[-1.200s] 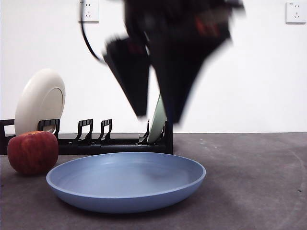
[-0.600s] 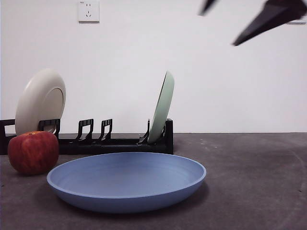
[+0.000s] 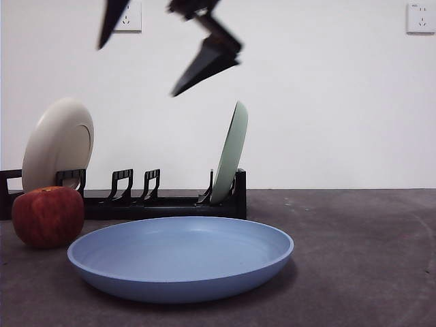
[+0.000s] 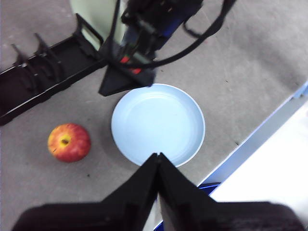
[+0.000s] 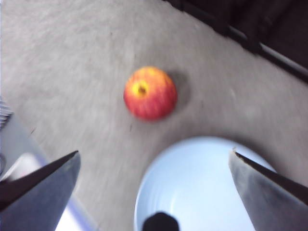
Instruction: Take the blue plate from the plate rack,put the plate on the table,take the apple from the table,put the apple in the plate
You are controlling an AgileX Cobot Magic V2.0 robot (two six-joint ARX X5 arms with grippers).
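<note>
Looking level across the desk (image 3: 368, 259), we see the blue plate (image 3: 180, 257) lying flat and empty on it, in front of the plate rack (image 3: 136, 201), so we judge the first half of the task done. The apple (image 3: 48, 216) sits on the desk just beside the plate's rim, not in it. A cream-white plate (image 3: 58, 144) and a pale green plate (image 3: 230, 153) lean upright in the rack's slots, held by the prongs. High above all of these hangs one pair of dark jaws, spread wide and holding nothing.

From the left wrist, we see the left gripper (image 4: 158, 156) with its jaws pressed together and nothing between them, waiting high up. Well beyond their tips lies the blue plate (image 4: 158, 122), and the apple (image 4: 69, 142) rests off to one side of it. The other arm reaches in over the plate's far rim.

From the right wrist, we see the right gripper (image 5: 154, 159) with its jaws set far apart and empty, so we take it for the one seen in the front view. The apple (image 5: 150, 93) lies ahead of the jaws, clear of both, and the blue plate (image 5: 202, 183) lies between them, below. We judge that the wide opening suits the apple's girth for the coming grasp.
</note>
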